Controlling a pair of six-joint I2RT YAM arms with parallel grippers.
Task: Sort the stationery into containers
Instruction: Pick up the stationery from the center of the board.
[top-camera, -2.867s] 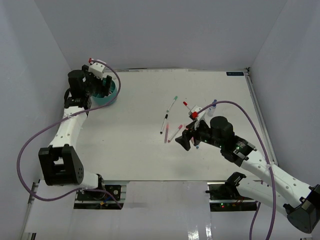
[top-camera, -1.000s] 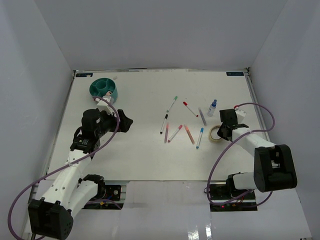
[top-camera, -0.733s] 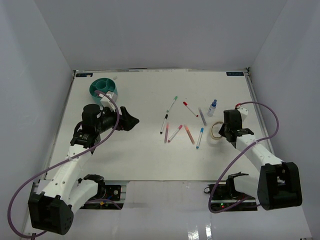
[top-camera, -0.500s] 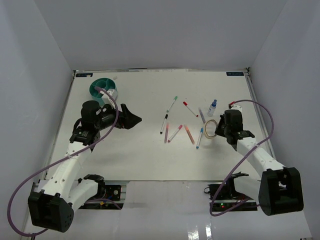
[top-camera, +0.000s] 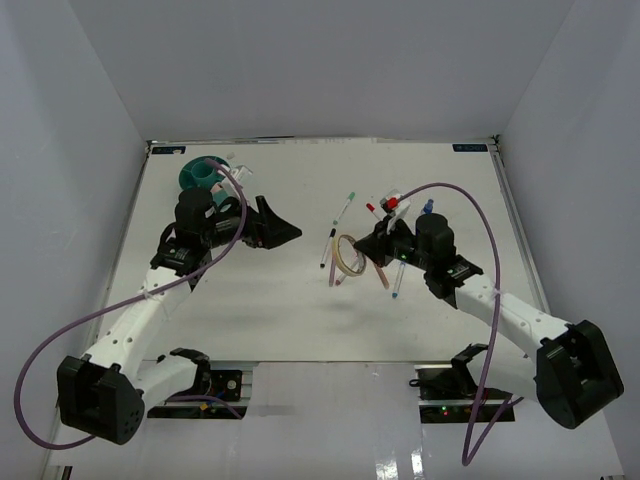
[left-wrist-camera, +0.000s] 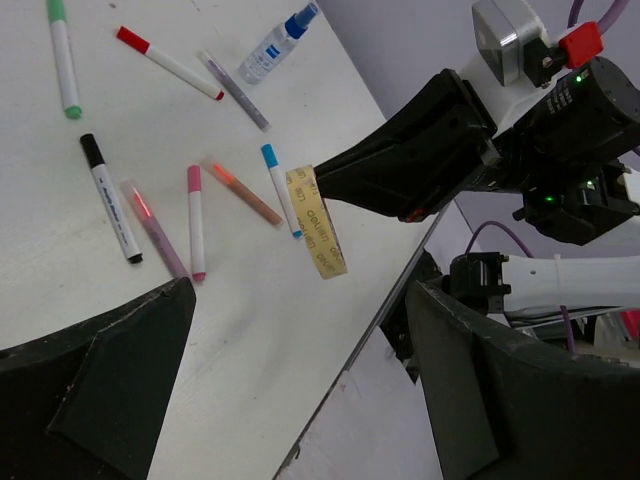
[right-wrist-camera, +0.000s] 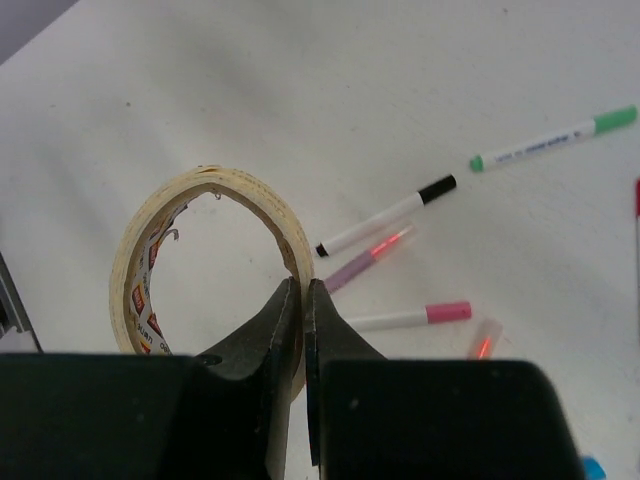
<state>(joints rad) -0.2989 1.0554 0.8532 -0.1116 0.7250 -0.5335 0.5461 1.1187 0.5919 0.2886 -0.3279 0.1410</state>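
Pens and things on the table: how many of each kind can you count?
Pens: 8
Tape: 1
Bottle: 1
Organizer: 1
Total: 11

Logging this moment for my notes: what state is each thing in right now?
tape roll, held off the table
right gripper, shut on the tape roll
left gripper, open, empty
markers, capped, lying on the table
bottle, capped
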